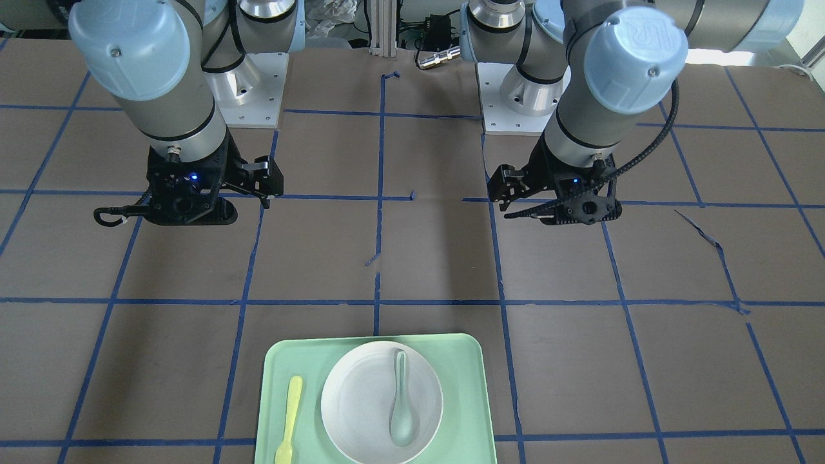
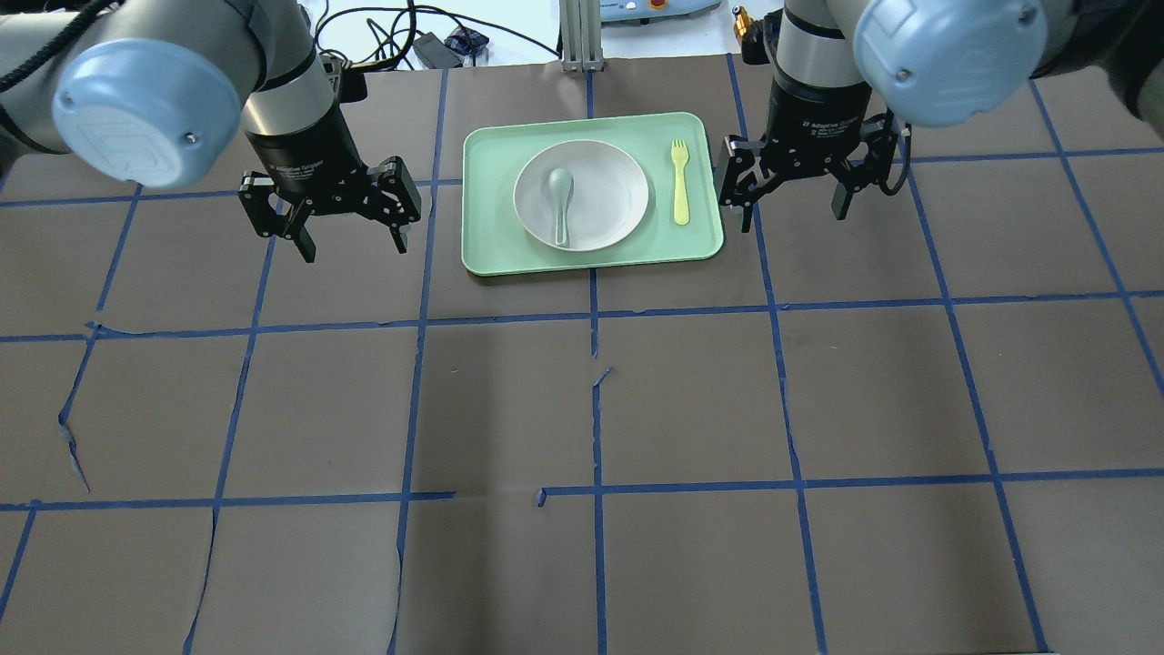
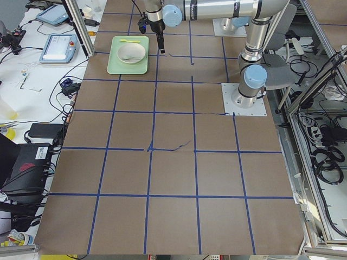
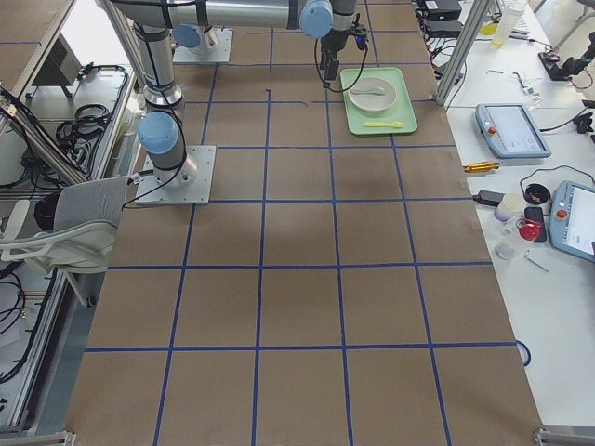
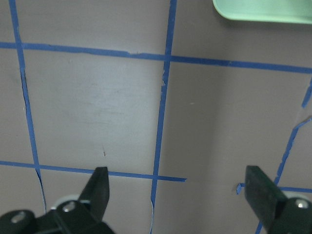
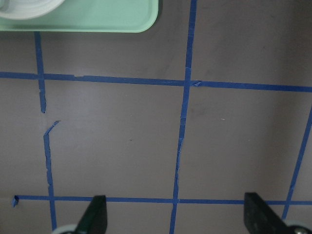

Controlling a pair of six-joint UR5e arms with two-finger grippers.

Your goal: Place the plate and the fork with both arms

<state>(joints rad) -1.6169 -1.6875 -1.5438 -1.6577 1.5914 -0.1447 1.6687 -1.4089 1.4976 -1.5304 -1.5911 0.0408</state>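
Brown table, one plate, one fork

Mint tray, spoon (grey-green)

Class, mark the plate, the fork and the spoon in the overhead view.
plate (image 2: pixel 611 196): overhead view, bare surface right of the spoon.
fork (image 2: pixel 680 189): overhead view, middle of handle.
spoon (image 2: pixel 559 184): overhead view, bowl.
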